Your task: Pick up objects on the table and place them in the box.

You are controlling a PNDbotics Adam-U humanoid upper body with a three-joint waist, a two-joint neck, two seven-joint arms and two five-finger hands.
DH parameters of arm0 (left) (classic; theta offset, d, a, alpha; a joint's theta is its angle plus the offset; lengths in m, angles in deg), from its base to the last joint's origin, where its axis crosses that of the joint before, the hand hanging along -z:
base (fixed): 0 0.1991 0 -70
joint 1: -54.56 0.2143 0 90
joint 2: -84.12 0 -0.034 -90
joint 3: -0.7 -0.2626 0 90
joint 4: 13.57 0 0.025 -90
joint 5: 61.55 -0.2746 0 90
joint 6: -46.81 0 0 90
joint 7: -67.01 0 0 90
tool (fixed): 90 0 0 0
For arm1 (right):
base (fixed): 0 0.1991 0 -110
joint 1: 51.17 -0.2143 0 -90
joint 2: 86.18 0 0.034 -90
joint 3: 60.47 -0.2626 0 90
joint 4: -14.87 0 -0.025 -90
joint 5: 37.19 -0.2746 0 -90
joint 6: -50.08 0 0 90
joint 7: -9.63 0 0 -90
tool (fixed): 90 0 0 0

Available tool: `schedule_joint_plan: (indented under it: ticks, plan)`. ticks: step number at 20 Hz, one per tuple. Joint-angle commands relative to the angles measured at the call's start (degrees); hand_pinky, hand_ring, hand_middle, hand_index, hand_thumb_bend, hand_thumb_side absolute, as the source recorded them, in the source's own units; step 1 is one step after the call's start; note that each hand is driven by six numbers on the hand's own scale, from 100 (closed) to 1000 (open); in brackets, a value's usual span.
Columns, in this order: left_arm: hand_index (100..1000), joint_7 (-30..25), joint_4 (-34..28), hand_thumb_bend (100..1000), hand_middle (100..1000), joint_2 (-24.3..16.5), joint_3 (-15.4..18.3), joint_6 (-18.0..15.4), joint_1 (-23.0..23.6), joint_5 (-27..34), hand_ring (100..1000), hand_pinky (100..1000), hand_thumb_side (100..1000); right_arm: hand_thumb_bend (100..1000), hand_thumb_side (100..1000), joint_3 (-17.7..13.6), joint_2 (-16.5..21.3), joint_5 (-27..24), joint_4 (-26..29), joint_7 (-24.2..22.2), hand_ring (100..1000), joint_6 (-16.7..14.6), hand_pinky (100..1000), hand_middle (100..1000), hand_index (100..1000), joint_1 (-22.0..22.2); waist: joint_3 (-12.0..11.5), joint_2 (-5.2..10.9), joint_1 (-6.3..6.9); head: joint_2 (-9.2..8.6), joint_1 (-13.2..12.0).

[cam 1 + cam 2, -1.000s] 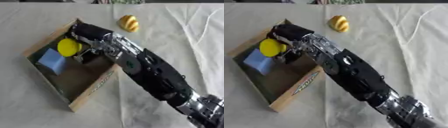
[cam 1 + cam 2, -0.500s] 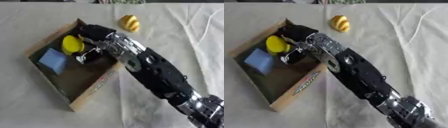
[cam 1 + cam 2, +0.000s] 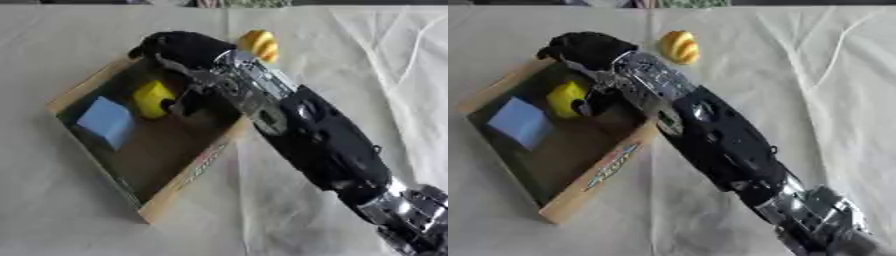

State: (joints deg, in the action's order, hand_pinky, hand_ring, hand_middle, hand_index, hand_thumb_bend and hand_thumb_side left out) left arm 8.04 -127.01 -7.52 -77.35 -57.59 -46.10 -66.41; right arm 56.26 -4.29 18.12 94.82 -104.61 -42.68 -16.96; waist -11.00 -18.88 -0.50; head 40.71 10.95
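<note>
A table covered with a pale wrinkled cloth (image 3: 105, 60) is seen. On it, a shallow wooden-rimmed box (image 3: 96, 85) with a dark floor lies askew. The right hand (image 3: 179, 47) is held over the box's far corner; whether its fingers are curled or straight cannot be told. Inside the box, a blue cube (image 3: 107, 121) and a yellow object (image 3: 152, 99) lie just beside each other. A yellow ridged object (image 3: 679, 46) rests on the cloth beyond the box.
</note>
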Motion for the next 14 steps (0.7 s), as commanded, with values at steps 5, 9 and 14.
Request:
schedule_joint_plan:
  ticks: [5,9,14]
  plan:
    - [814,-0.4,-1.2,100,703,-1.1,0.1,0.0,-0.3,0.4,686,743,555,287,100,-2.2,1.3,-3.5,4.8,-0.5,943,2.3,936,826,942,-1.6,0.0,1.38,0.39,-0.39,-0.3]
    - [814,-0.6,-1.2,100,703,-1.6,-0.2,0.0,-0.5,0.4,686,743,551,100,100,-5.5,4.3,-8.1,9.3,2.2,910,5.4,918,804,930,-2.8,0.2,1.53,0.4,-0.2,-0.6]
    - [813,-0.9,-1.2,100,704,-1.8,-0.3,0.0,-0.5,0.4,686,743,554,100,100,-10.4,11.2,-16.7,13.3,5.3,892,10.2,909,780,917,-3.5,0.6,1.59,0.28,-0.25,-1.3]
